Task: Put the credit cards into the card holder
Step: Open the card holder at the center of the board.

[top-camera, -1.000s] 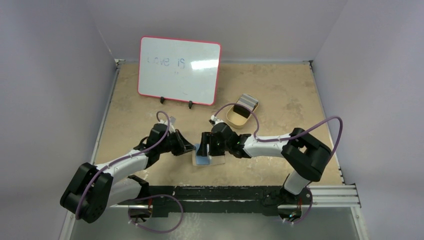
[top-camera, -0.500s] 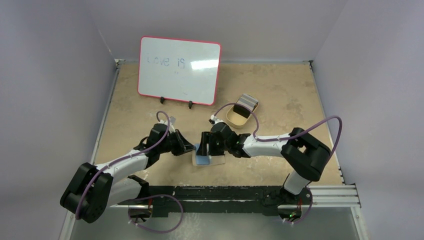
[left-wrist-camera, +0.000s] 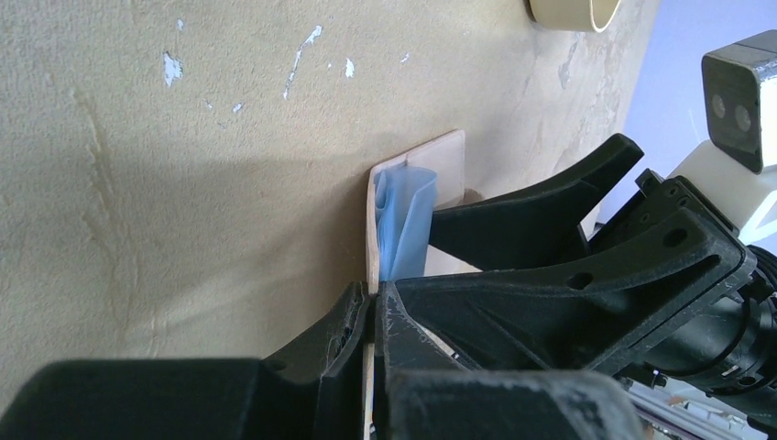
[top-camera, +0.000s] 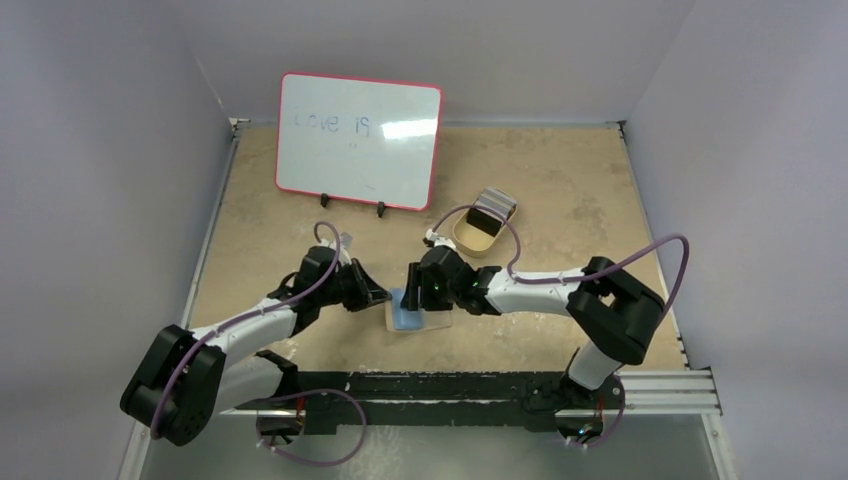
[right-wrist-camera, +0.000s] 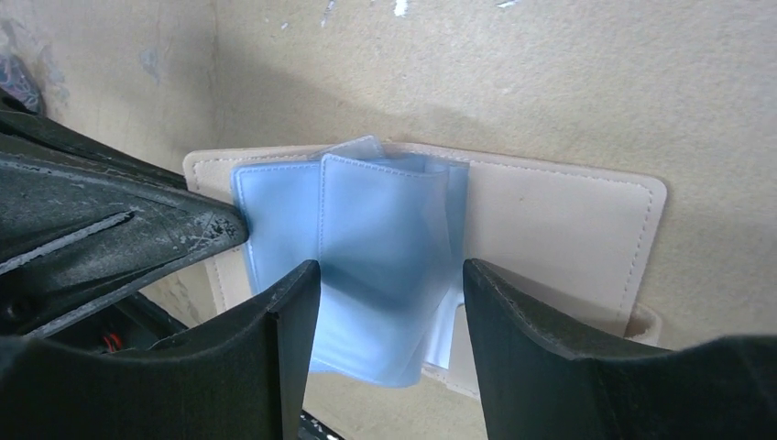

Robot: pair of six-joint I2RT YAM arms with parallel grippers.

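The card holder [top-camera: 432, 320] lies open on the table, tan with blue inner pockets [right-wrist-camera: 385, 220]. My left gripper [top-camera: 387, 296] is shut on the holder's left cover edge [left-wrist-camera: 371, 238]; in the left wrist view [left-wrist-camera: 376, 298] the tan flap sits pinched between the jaws. My right gripper [top-camera: 412, 296] is open above the holder, and in the right wrist view [right-wrist-camera: 392, 293] its fingers straddle the blue pockets without closing on them. The credit cards [top-camera: 493, 206], a greyish stack, lean in the far end of the tan oval dish [top-camera: 472, 236], away from both grippers.
A red-rimmed whiteboard [top-camera: 358, 140] stands on small feet at the back left. The dish's rim shows at the top of the left wrist view [left-wrist-camera: 573, 11]. A metal rail [top-camera: 660, 385] runs along the near table edge.
My right gripper has shifted slightly over the card holder. My left gripper has stayed shut on the cover edge.
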